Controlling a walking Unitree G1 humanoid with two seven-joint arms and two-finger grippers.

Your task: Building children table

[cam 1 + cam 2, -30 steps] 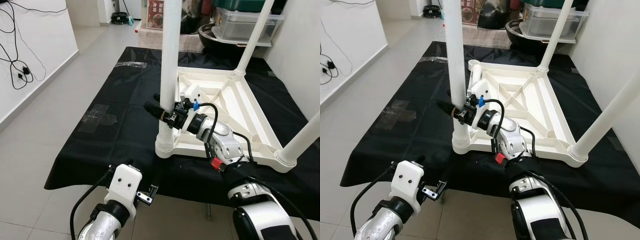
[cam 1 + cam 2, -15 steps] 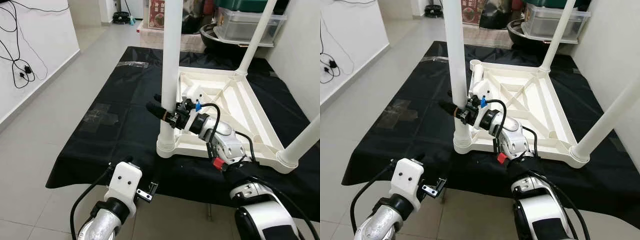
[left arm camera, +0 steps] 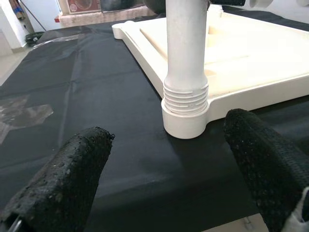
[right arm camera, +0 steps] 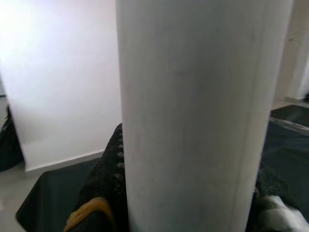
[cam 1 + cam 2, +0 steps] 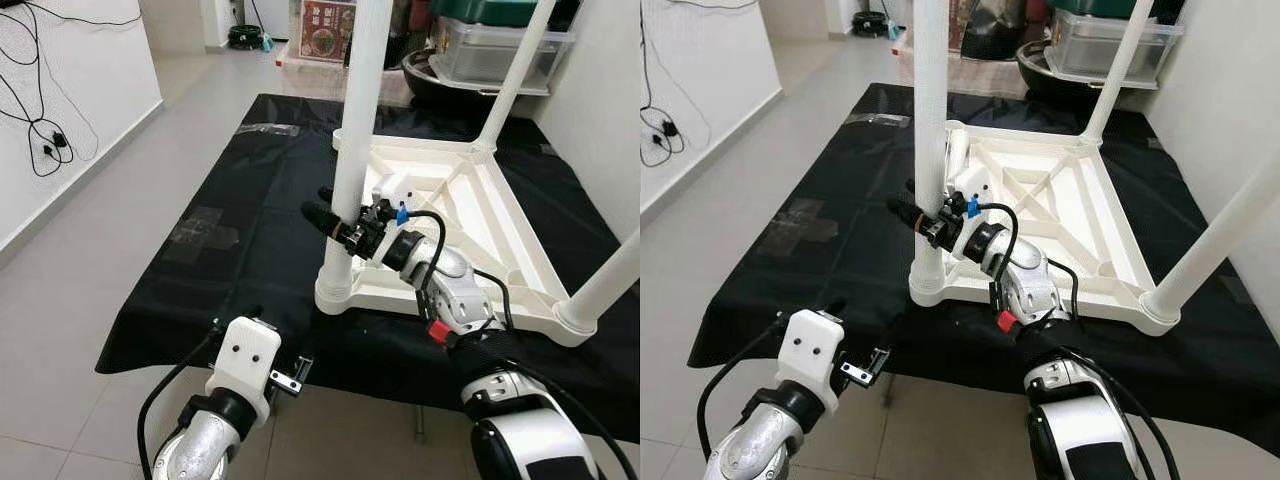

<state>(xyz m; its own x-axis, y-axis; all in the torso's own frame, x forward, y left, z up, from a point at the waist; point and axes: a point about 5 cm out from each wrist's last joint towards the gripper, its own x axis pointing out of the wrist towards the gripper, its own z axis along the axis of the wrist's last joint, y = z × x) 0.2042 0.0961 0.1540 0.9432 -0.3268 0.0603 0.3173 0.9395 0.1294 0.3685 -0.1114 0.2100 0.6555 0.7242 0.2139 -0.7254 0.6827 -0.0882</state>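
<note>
1. Clamped by the right gripper [image 5: 338, 222]: the tall white plastic table leg [image 5: 357, 130], two black fingers [image 4: 104, 193] wrapped round the tube on either side, low on its length and just above the ribbed collar.
2. Seated in the near-left corner socket [image 3: 186, 121] of the upturned white plastic tabletop [image 5: 470, 215]; threads of the collar visible above the socket in the left wrist view, so probably not screwed fully home. Slight lean toward the top, by the look of it.
3. Held low in front of that corner: the left gripper [image 3: 164, 179], fingers spread wide and empty, the socket framed between them but not touched.
4. Lying underside-up on a black cloth sheet [image 5: 250, 220] spread over a raised table: the tabletop, ribbed and hollow, with two more white legs [image 5: 515, 70] standing at its far and near-right corners.
5. Likely handling: light, stiff, hollow plastic; smooth and round, so apt to slip or spin inside the fingers under twisting. Long tube, so a small push high up means a large lever on the threads.
6. Best hold, as a judgement: low on the tube near the collar, as now, for turning without bending; tabletop best steadied at its corner rim against sliding on the cloth.
7. Main risk: cross-threading if turned while tilted.
</note>
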